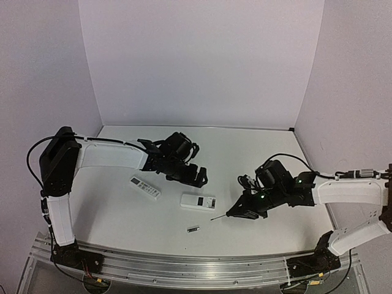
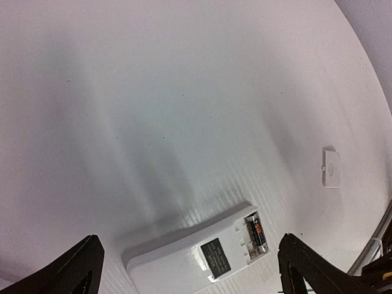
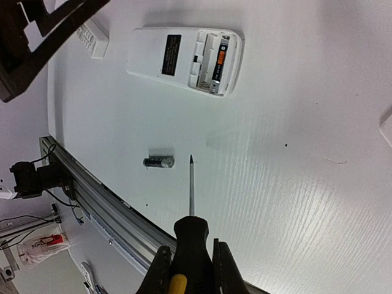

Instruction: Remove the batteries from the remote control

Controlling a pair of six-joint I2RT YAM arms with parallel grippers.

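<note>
One battery (image 3: 218, 61) remaining in remote (image 1: 197, 201), right-end bay, crosswise, just far of screwdriver (image 3: 191, 196) tip. Right gripper (image 3: 191, 266) clamped on handle, nearer. Second battery (image 3: 158, 162) loose on table (image 1: 245, 153), near side. Left gripper (image 1: 195, 176) spread wide, empty, beyond remote.

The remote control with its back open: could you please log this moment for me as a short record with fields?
remote: back up on the table, compartment uncovered
battery inside: one; the slot beside it looks empty
battery out: one, loose on the table, apart from the remote
left claw: open, holding nothing
right claw: shut on the screwdriver, tip close to the loose battery, not touching
cover: flat on the table, off the remote
second remote: lying untouched
</note>
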